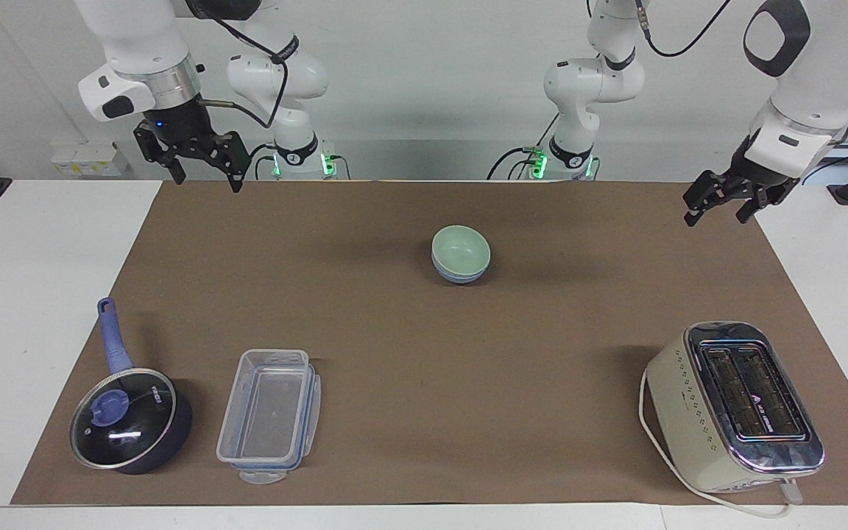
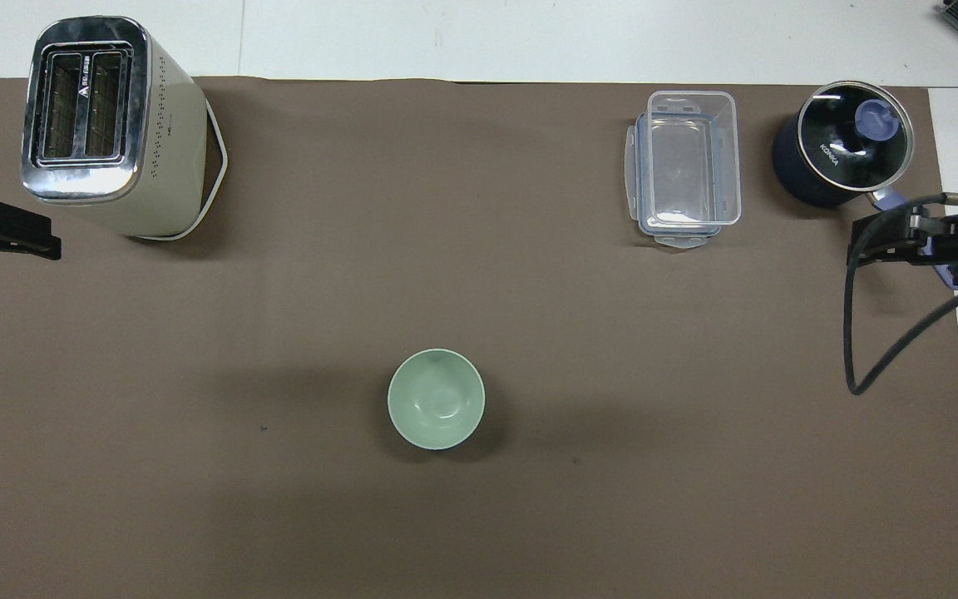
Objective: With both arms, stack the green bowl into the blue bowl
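The pale green bowl sits nested in the light blue bowl in the middle of the brown mat, nearer to the robots than the other objects. In the overhead view only the green bowl shows; the blue bowl is hidden under it. My right gripper is open and empty, raised over the mat's corner near its own base. It also shows at the edge of the overhead view. My left gripper is open and empty, raised over the mat's edge at the left arm's end.
A cream and chrome toaster stands at the left arm's end, farther from the robots. A clear plastic container and a dark-blue lidded saucepan stand at the right arm's end, also farther out. The brown mat covers the white table.
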You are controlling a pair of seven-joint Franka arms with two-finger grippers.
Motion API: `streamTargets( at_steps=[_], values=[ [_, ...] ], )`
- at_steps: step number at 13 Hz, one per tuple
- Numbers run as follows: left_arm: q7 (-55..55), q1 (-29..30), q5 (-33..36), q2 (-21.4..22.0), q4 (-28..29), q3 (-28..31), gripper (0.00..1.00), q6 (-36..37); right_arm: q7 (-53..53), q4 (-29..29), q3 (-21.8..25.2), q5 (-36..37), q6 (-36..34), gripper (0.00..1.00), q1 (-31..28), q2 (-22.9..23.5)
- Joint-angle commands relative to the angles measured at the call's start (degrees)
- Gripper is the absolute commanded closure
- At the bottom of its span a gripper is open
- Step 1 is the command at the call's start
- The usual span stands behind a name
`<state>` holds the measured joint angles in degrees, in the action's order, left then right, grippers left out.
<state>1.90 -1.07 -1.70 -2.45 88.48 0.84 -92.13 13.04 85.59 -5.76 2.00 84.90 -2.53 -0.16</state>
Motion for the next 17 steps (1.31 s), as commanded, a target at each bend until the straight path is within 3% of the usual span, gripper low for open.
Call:
streamTargets(
  at_steps=[1, 10, 17],
  values=[
    [0.7, 0.2, 1.0, -0.2, -0.6, -0.2, 0.00, 1.1, -1.9, 2.8, -0.7, -1.7, 0.8, 0.00, -2.0, -2.0],
    [0.7, 0.2, 1.0, -0.2, -0.6, -0.2, 0.00, 1.1, -1.1, 2.1, -0.7, -1.6, 2.6, 0.00, -2.0, -0.5],
    [0.7, 0.2, 1.0, -0.2, -0.6, -0.2, 0.00, 1.1, -2.0, 6.9, -0.7, -1.6, 4.3, 0.00, -2.2, -1.8]
  ],
)
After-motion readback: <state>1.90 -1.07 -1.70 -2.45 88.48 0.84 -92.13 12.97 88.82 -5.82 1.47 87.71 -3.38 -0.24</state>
